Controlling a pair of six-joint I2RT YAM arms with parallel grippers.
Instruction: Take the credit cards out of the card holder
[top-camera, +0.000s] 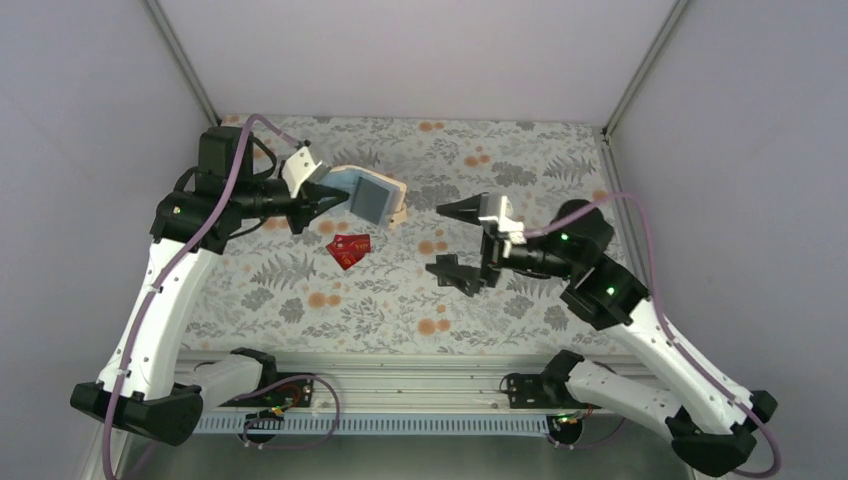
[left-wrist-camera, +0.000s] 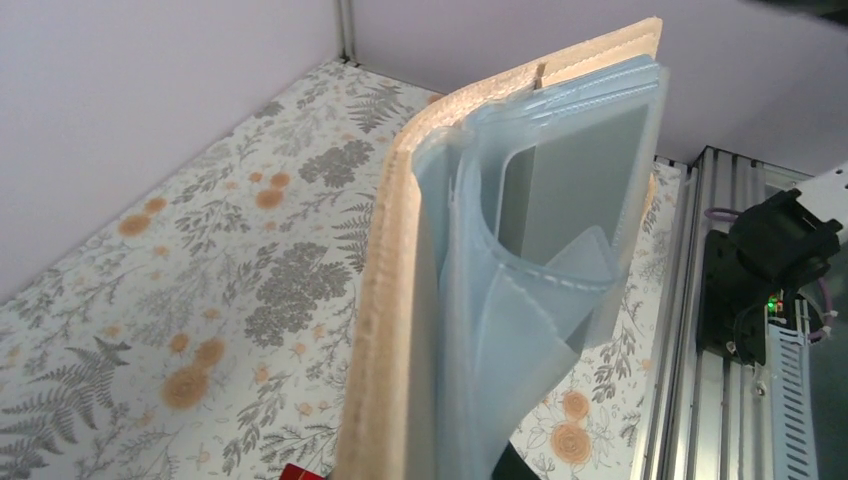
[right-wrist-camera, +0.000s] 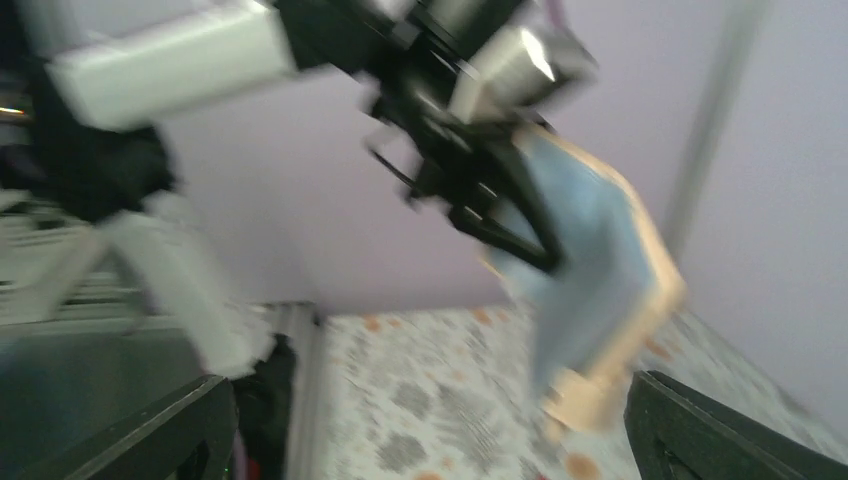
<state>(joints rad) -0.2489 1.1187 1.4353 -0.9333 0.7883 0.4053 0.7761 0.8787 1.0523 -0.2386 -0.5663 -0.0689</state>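
- The left arm (top-camera: 170, 290) rises from its base at the near-left corner. It bends at the elbow and reaches right over the floral table (top-camera: 300, 310), with a purple cable (top-camera: 232, 185) looped along it.
- The left gripper (top-camera: 330, 200) is clamped on the left edge of the card holder (top-camera: 372, 196) and holds it off the table, open, with the blue-grey inside facing up.
- In the left wrist view the card holder (left-wrist-camera: 520, 280) fills the middle and hides that gripper's own fingers. The tan outside is on the left and the slack blue-grey pockets are on the right. I cannot tell whether a card sits inside them.
- Red credit cards (top-camera: 348, 249) lie overlapping on the table just below the holder, and nothing touches them. Their number is hard to make out. Only a red sliver (left-wrist-camera: 300, 470) shows at the bottom edge of the left wrist view.
- The right gripper (top-camera: 458, 240) hovers right of the holder and cards, apart from both. It points left with its jaws spread wide.
- The right wrist view is blurred. The holder (right-wrist-camera: 590, 290) hangs from the left gripper (right-wrist-camera: 500, 215), and the right fingers (right-wrist-camera: 180, 420) are cut off at the bottom corners.
- The right arm (top-camera: 640, 320) folds back towards the near-right base.
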